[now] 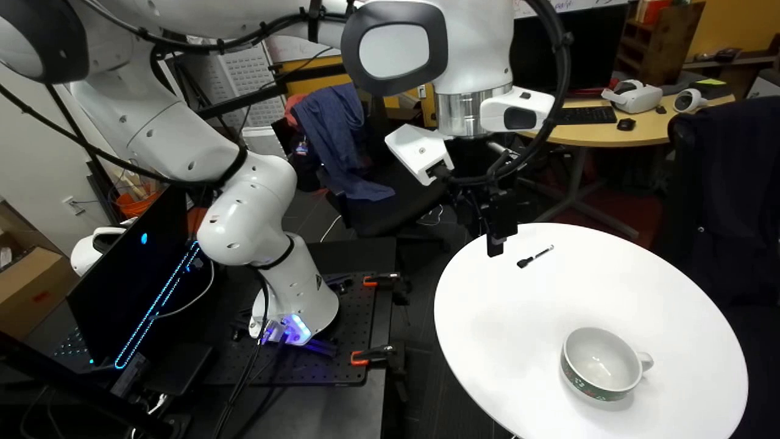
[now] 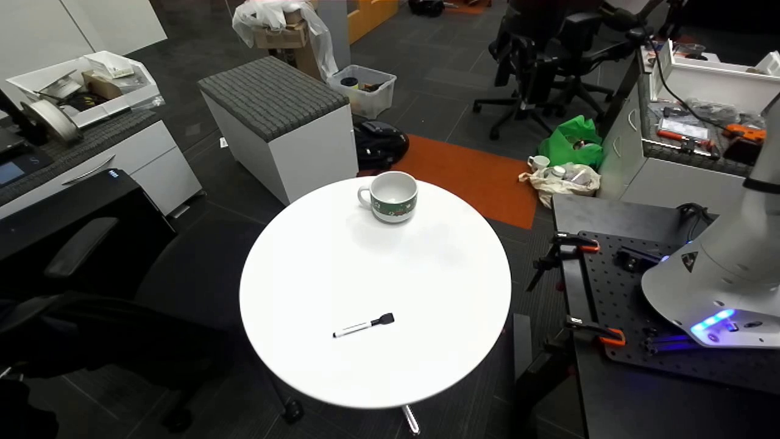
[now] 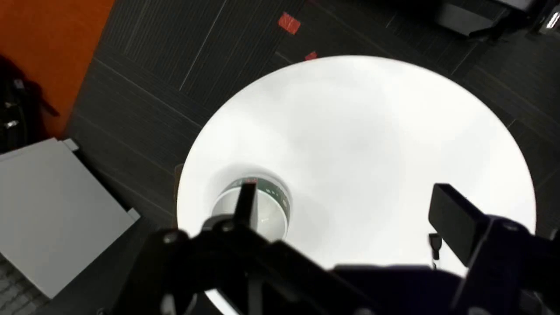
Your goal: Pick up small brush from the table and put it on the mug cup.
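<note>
The small brush lies flat on the table, with a black head and a thin black-and-white handle. It shows in both exterior views [image 1: 535, 256] [image 2: 364, 327]. In the wrist view its black head [image 3: 435, 243] shows beside the right finger, and most of the handle is hidden. The white mug cup with a green band stands upright on the round white table [image 1: 493, 329] [image 2: 426, 280] [image 3: 350, 127]. The mug shows in all views [image 1: 600, 363] [image 2: 393, 198] [image 3: 273, 214], partly behind the left finger in the wrist view. My gripper [image 1: 492, 238] [image 3: 345, 192] is open and empty, above the table.
A black chair [image 2: 189, 274] stands close to the table's edge. The robot's black mounting table [image 2: 609, 390] with orange-tipped clamps [image 1: 372, 356] stands beside the round table. A grey cabinet [image 2: 286, 134] stands behind the mug's side of the table.
</note>
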`<move>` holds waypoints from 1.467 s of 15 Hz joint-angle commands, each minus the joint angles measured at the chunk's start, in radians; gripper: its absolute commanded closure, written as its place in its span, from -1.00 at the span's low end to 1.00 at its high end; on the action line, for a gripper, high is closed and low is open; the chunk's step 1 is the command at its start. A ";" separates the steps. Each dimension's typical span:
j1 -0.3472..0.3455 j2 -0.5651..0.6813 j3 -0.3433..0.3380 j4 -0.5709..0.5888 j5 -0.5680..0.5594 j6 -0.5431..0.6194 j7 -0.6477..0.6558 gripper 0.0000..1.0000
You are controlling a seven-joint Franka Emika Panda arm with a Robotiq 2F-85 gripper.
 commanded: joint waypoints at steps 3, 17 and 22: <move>0.052 0.054 0.032 0.002 -0.003 0.183 -0.013 -1.00; 0.213 0.327 0.034 0.046 0.281 0.514 -0.309 -1.00; 0.206 0.445 0.087 0.105 0.359 0.532 -0.383 -1.00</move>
